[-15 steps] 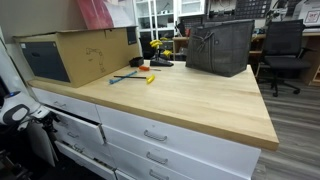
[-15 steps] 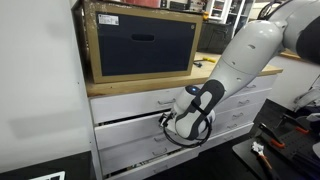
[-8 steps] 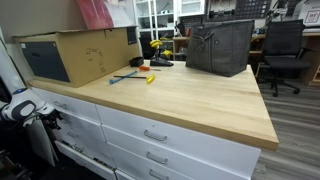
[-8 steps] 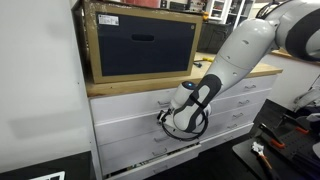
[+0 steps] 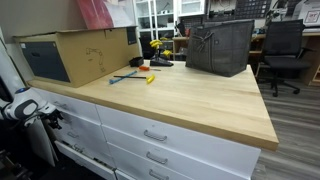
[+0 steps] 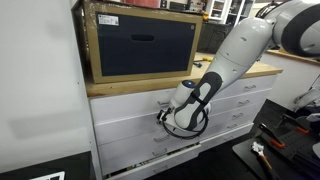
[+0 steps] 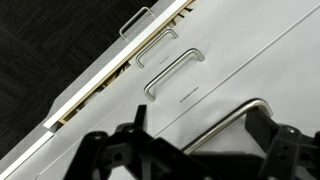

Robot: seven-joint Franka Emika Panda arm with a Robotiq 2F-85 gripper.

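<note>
Drawer [image 6: 130, 130] pushed in since 1 s ago; gripper [image 7: 200, 122] jaws wide, handle [image 7: 230, 119] betw. fingers.

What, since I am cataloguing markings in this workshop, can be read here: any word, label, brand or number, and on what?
No text is readable in any view.
Cardboard box: faint marks on its side, too small to read.
Drawer front: tiny mark under a handle, too blurred to read.
</note>
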